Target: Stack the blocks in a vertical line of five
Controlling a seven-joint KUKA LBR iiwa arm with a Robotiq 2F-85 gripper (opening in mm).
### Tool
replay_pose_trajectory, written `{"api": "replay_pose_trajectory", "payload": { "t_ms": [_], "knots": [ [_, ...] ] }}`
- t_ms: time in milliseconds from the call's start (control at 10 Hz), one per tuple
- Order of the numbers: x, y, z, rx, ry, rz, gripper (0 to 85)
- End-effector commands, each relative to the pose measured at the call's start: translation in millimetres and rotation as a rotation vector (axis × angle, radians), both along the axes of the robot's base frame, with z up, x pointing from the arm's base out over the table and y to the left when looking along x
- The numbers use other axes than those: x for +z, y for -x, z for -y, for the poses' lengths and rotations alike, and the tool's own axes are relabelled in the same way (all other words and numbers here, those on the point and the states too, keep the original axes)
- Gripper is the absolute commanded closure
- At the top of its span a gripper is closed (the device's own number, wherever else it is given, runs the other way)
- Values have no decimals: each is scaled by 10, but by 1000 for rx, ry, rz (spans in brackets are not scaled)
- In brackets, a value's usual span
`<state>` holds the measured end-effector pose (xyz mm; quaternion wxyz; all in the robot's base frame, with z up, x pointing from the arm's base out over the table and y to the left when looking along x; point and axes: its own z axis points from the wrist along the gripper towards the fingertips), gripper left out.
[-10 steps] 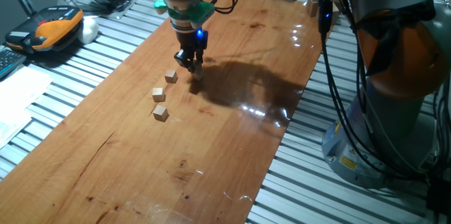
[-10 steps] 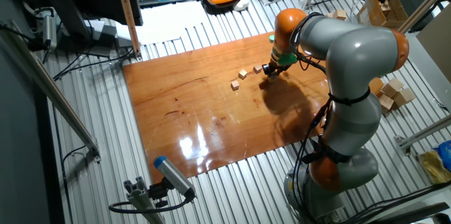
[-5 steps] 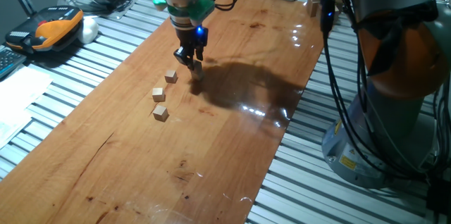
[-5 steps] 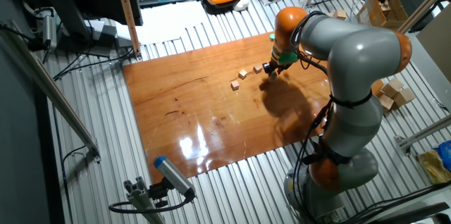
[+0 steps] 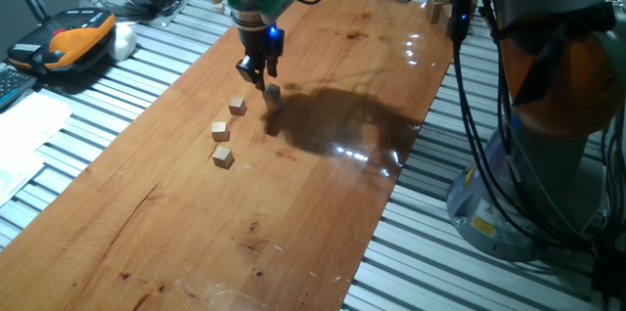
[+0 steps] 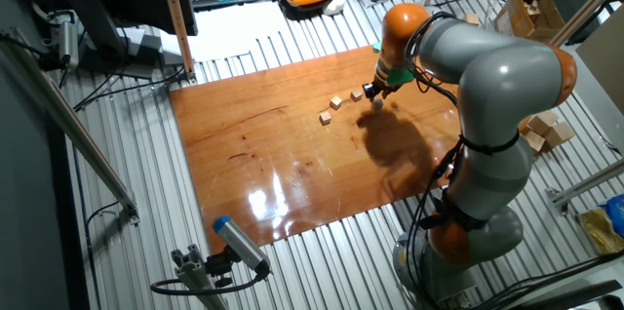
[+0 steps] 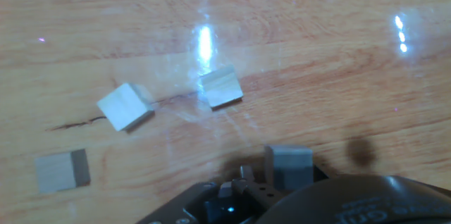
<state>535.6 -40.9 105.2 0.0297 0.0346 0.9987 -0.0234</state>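
— On the wooden table (image 5: 323, 184), where is your pincer?

— My pincer (image 5: 256, 74) hangs above the far part of the table, pointing down, lifted clear of the wood. I cannot tell how far apart its fingers stand; they look close together and I see nothing between them.

— And the blocks?

— One stack of blocks (image 5: 273, 95) stands just beside and below my fingertips, not touching them; it looks taller than a single cube, though I cannot count its layers. In the hand view a block top (image 7: 287, 163) sits right at the lower edge by my housing. Three single blocks lie apart in a loose row on the near side: nearest block (image 5: 223, 156), middle block (image 5: 220, 131), far block (image 5: 237, 106).

— Anything crowding you?

— Only my own shadow (image 5: 342, 120) falls across the wood beside the stack.
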Motion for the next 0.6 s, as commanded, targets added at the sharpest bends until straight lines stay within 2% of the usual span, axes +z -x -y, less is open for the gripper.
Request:
{"api": "replay_pose_trajectory", "payload": {
  "t_ms": [0, 200, 500],
  "knots": [
    [7, -4, -16, -2, 0, 7, 510],
    [21, -31, -46, 27, 4, 4, 510],
    [62, -119, -126, 50, 9, -25, 510]
  ]
}}
